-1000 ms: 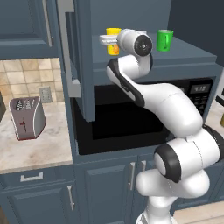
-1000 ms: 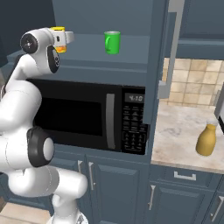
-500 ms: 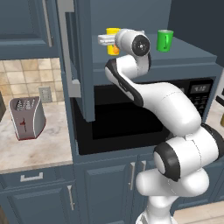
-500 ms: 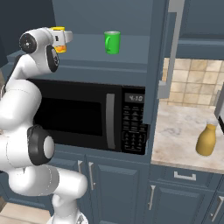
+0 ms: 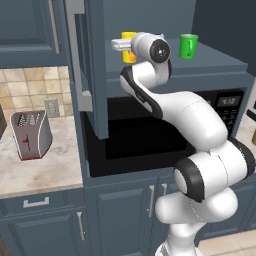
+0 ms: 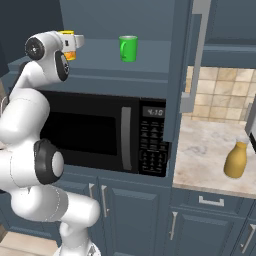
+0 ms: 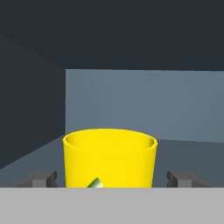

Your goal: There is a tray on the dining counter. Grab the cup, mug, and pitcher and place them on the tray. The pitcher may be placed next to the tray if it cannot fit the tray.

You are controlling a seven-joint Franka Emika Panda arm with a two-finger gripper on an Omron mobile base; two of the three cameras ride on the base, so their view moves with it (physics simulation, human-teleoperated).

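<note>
Lining up wide-open gripper (image 7: 109, 179) around the cup (image 7: 109, 158) up on the shelf above the microwave (image 6: 100, 132) (mug (image 6: 128, 48) sitting further right), probably prepping to grab.

The arm (image 5: 200, 125) was glossy white, built of rounded, bulbous segments joined by dark grey rings, with a round dark cap at the wrist; the finger tips (image 7: 43, 178) looked dark, perhaps grey.

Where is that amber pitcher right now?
In the right base view the pitcher stands on the marbled counter right of the microwave, below the tiled wall.
</note>
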